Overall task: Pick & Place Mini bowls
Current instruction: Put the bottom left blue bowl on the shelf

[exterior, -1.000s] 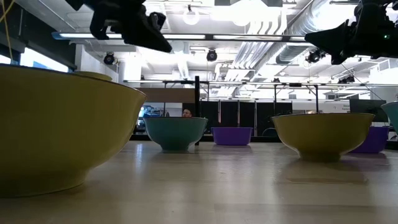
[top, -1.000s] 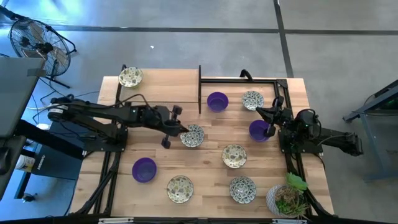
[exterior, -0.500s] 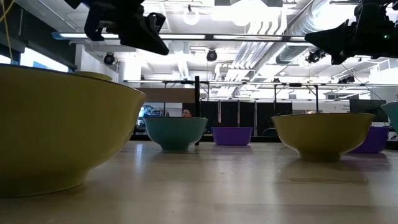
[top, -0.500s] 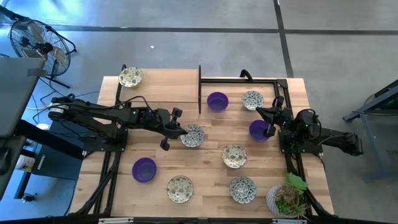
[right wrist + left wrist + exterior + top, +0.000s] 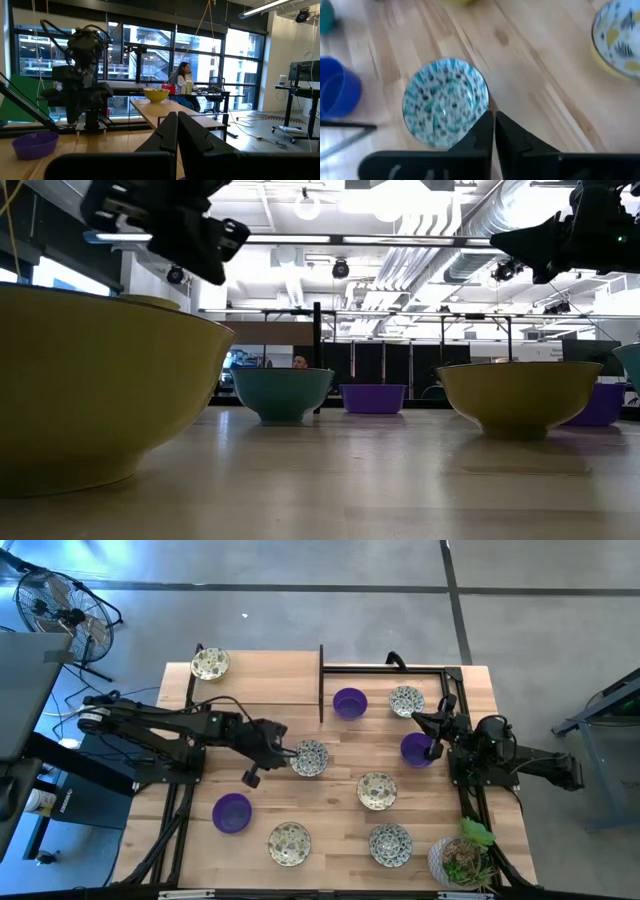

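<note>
The left arm reaches across the wooden surface, its hand clenched and empty, just beside a patterned bowl near the middle. The right arm rests at the right edge, its hand clenched above a purple bowl. Other bowls lie scattered, all empty. A potted plant stands in the near right corner.

Three mini bowls are solid purple: one near the table's front-left corner, two toward its back-right. Three are white with teal and dark speckles, and three are cream with green-grey floral pattern, one at the back-left corner. The table is pale wood.
</note>
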